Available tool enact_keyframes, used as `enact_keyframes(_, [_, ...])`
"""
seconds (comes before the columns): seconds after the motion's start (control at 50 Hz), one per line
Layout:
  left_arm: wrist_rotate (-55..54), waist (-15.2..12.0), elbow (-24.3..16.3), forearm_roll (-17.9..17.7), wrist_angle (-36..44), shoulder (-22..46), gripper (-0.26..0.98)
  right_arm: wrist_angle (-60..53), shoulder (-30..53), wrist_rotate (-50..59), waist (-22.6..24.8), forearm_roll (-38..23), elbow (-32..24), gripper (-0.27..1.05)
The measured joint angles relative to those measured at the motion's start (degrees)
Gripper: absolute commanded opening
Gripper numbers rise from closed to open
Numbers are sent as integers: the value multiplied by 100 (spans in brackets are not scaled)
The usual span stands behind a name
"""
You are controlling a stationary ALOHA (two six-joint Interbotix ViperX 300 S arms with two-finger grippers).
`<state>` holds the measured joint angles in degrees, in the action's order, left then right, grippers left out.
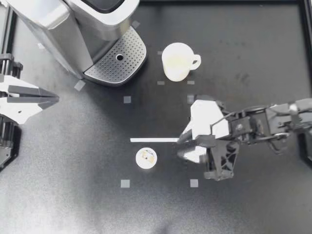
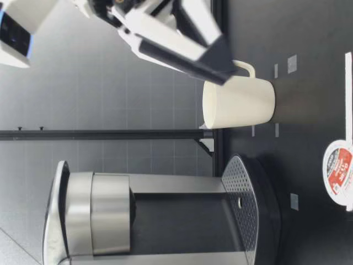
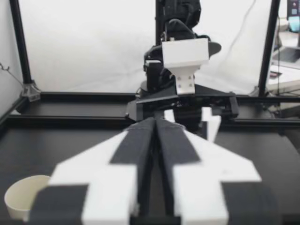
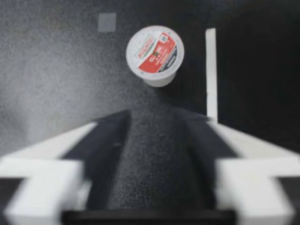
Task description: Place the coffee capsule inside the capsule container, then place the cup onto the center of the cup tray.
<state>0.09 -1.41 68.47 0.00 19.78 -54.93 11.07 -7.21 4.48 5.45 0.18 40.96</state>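
- The coffee capsule (image 1: 146,159) sat lid-up on the black table (image 1: 73,195), well apart from the coffee machine (image 1: 73,24).
- My right gripper (image 1: 184,146) hovered just beside the capsule with its jaws spread. The capsule lay ahead of its fingertips, not between them.
- The white cup (image 1: 176,61) stood upright beside the perforated cup tray (image 1: 119,58), not on it.
- My left gripper (image 1: 52,99) hung near the table's edge, jaws pressed together.

A: Tabletop (image 1: 73,195) black and matte; one white tape strip (image 1: 154,140) lies flat near its middle.

B: Noted; small grey squares (image 1: 125,184) stuck flat around the strip, well apart from each other; black frame post (image 3: 20,47) at the tabletop's edge; pale backdrop (image 3: 84,42) behind it.
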Motion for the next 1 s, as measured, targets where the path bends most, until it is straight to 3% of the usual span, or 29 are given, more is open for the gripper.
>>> enact_keyframes(0.1, [35, 0, 9, 0, 0, 0, 13, -9, 53, 9, 70, 9, -9, 88])
enact_keyframes(0.2, [53, 0, 35, 0, 0, 0, 13, -18, 202, 62, 132, 35, -44, 96])
enact_keyframes(1.0, [26, 0, 79, 9, -9, -26, 13, 132, 1564, 105, 105, -193, -905, 96])
